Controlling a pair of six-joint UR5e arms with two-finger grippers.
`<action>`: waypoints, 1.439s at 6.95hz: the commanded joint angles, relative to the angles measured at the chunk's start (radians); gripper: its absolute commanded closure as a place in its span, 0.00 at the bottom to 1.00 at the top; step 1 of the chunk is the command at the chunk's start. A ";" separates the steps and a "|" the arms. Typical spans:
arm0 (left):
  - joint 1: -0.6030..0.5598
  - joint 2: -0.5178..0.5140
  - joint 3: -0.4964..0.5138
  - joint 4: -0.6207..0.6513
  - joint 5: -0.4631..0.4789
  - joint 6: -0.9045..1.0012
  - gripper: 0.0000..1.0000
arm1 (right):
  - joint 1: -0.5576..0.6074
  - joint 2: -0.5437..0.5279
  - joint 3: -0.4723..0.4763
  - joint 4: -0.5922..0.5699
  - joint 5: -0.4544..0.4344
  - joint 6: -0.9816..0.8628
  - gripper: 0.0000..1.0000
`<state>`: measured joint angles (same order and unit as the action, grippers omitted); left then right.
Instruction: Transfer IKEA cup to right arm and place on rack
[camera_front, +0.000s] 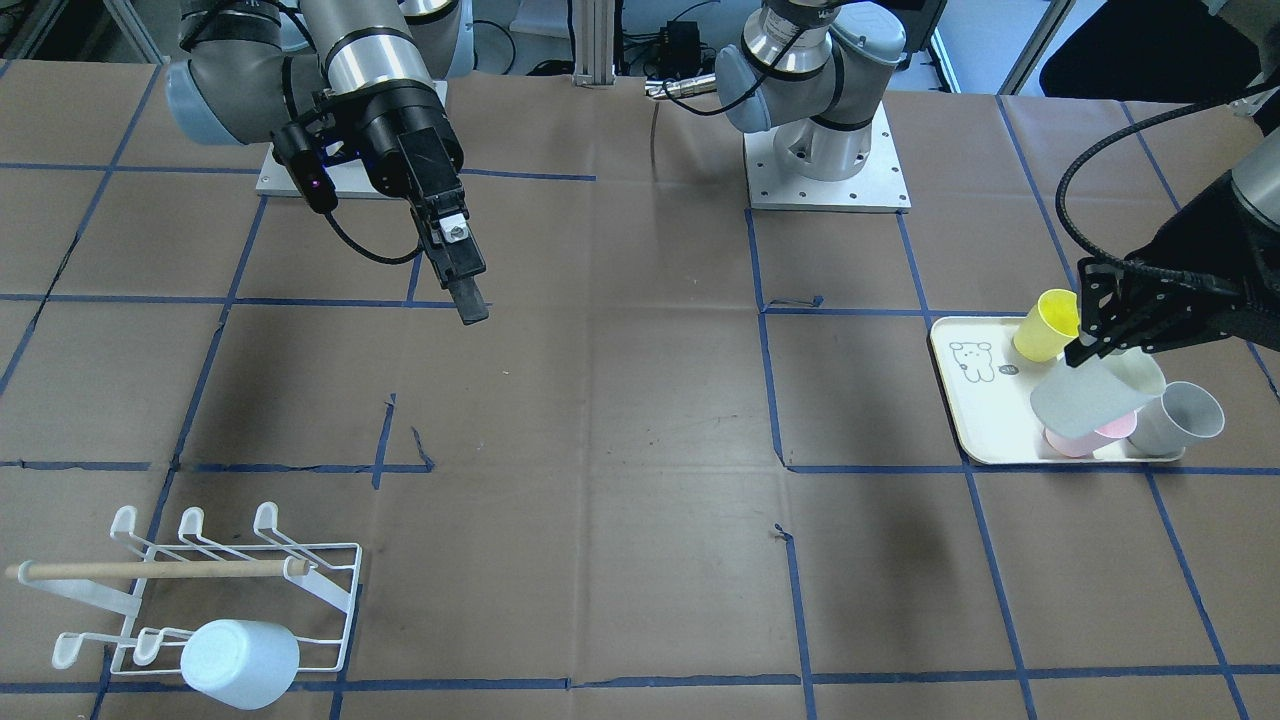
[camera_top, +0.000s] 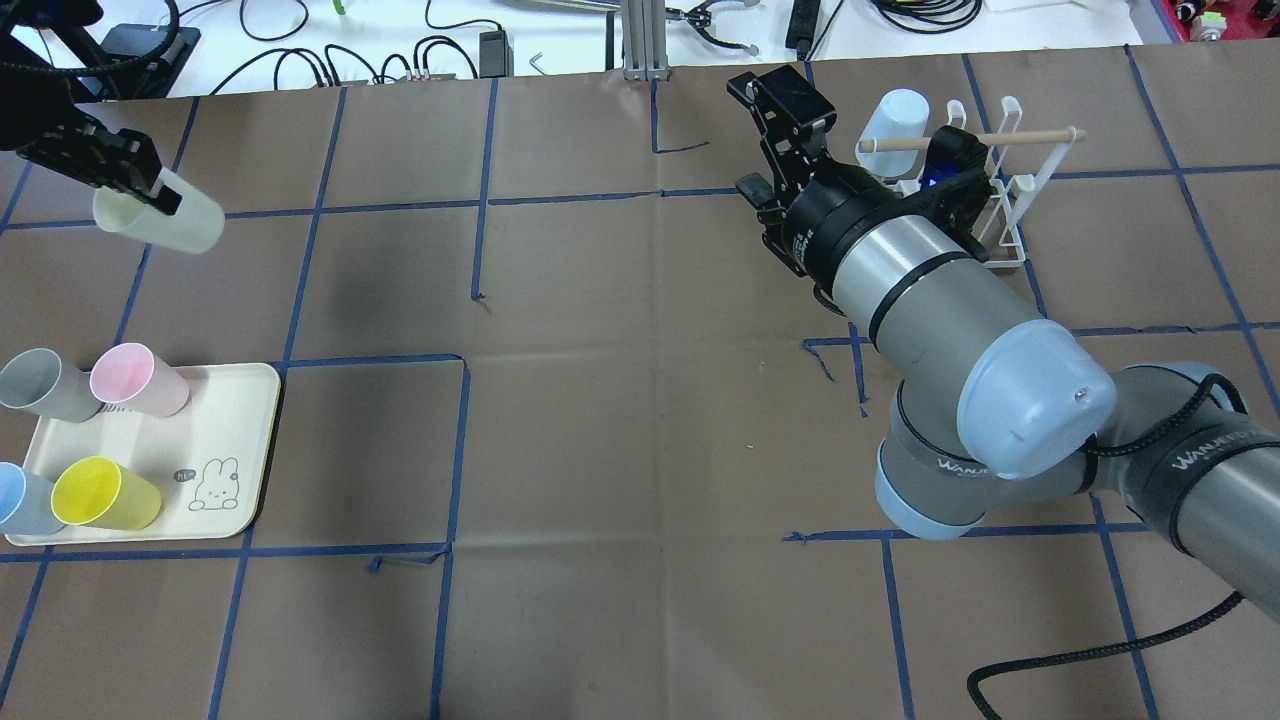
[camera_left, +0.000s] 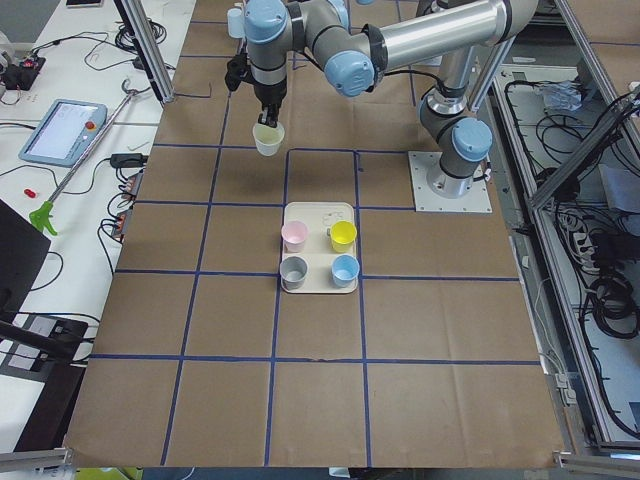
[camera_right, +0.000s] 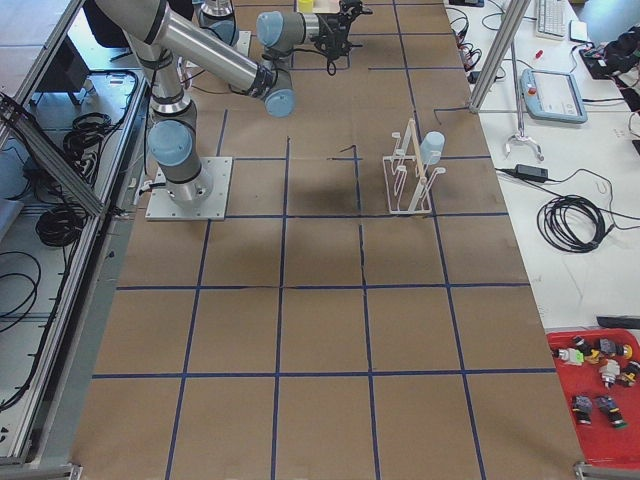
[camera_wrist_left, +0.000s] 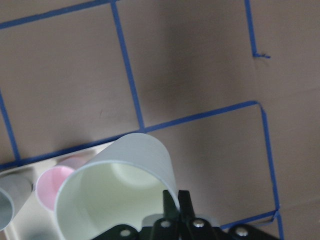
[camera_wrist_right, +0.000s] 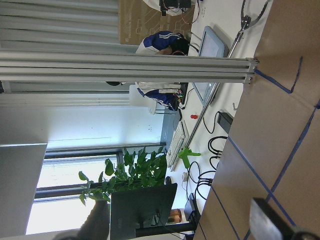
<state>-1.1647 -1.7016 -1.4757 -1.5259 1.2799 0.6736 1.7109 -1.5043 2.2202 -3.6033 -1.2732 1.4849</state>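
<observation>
Cup (camera_wrist_left: 125, 190) rim pinched in my left gripper (camera_wrist_left: 176, 198); I'd carry it level, midtable, toward my wide-open right gripper (camera_top: 772, 143).

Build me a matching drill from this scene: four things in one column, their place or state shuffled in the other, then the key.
Things:
1. pale green cup
2. pink cup
3. dowel
4. right end effector

Place or state:
A. open, holding nothing
B. on the tray
C. across the rack
D. gripped by the left end effector

Pairs: 1-D, 2-B, 3-C, 4-A
</observation>
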 joint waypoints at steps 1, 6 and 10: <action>-0.013 -0.009 -0.021 0.081 -0.306 0.017 1.00 | 0.000 0.001 -0.001 0.000 0.000 0.000 0.00; -0.107 -0.010 -0.299 0.699 -0.742 0.054 1.00 | 0.001 0.001 -0.001 0.003 0.000 0.000 0.00; -0.228 -0.010 -0.507 1.115 -0.803 0.055 0.99 | 0.001 -0.001 0.001 0.005 -0.005 0.000 0.00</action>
<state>-1.3612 -1.7114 -1.9107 -0.5550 0.4811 0.7305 1.7119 -1.5042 2.2211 -3.6000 -1.2743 1.4849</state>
